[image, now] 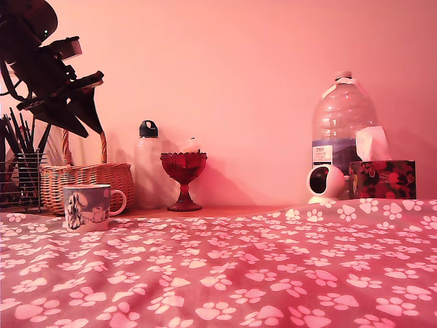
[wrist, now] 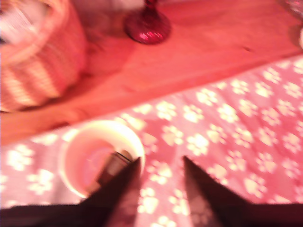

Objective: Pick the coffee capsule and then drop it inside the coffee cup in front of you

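1. One small, dark-tan, stubby shape, most likely the coffee capsule (wrist: 112, 166), lies inside the coffee cup (wrist: 102, 123). The wrist view is blurred and one finger partly covers it, so its form is unclear. It cannot be seen in the exterior view.
2. The coffee cup (image: 87, 207) is a short, round ceramic mug with a loop handle, a pale glossy interior and a printed picture on its side. It stands upright at the edge of the cloth (image: 239, 273).
3. The cloth is soft and rumpled, printed all over with pale paw marks. It covers the near part of a smooth wooden tabletop (wrist: 213, 47).
4. Just behind the mug is a woven wicker basket (image: 82, 178) with a hoop handle. To the exterior view's left of it stands a wire mesh pencil holder (image: 20, 181).
5. To the exterior view's right stand a pale bottle (image: 148, 164) with a dark cap and a ribbed, scalloped red glass goblet (image: 183, 174).
6. The arm hangs high at the exterior view's left, above the mug, and tilts downward.
7. The gripper (wrist: 161, 161) has two dark, pointed fingers (wrist: 120, 189) spread apart with nothing between them. One tip overlaps the mug's rim in the wrist view.
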Action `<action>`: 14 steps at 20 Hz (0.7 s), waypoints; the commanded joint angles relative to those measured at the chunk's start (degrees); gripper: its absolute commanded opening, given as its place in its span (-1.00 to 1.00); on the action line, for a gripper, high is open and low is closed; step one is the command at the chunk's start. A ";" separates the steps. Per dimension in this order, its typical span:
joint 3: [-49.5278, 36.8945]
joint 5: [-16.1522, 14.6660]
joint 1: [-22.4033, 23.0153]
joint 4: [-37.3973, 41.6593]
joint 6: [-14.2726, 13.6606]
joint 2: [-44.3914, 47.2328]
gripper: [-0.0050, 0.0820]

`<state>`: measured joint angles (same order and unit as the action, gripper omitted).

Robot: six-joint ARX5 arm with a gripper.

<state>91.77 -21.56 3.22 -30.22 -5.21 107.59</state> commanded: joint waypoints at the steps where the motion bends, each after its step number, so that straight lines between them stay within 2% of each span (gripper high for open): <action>1: -4.98 -0.94 -0.28 2.08 -0.68 -1.79 -0.89; 4: -13.29 -0.96 -0.13 7.26 -0.42 -6.43 -0.93; 8: -24.68 -0.94 -0.11 13.57 2.10 -13.03 -0.93; 10: -29.40 -0.94 -0.11 15.17 2.47 -16.02 -0.93; 12: -33.68 -0.92 0.13 17.18 4.72 -18.51 -0.93; 14: -38.05 -0.92 0.70 19.69 5.29 -20.57 -0.93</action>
<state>56.12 -22.41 3.49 -11.40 -0.32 87.35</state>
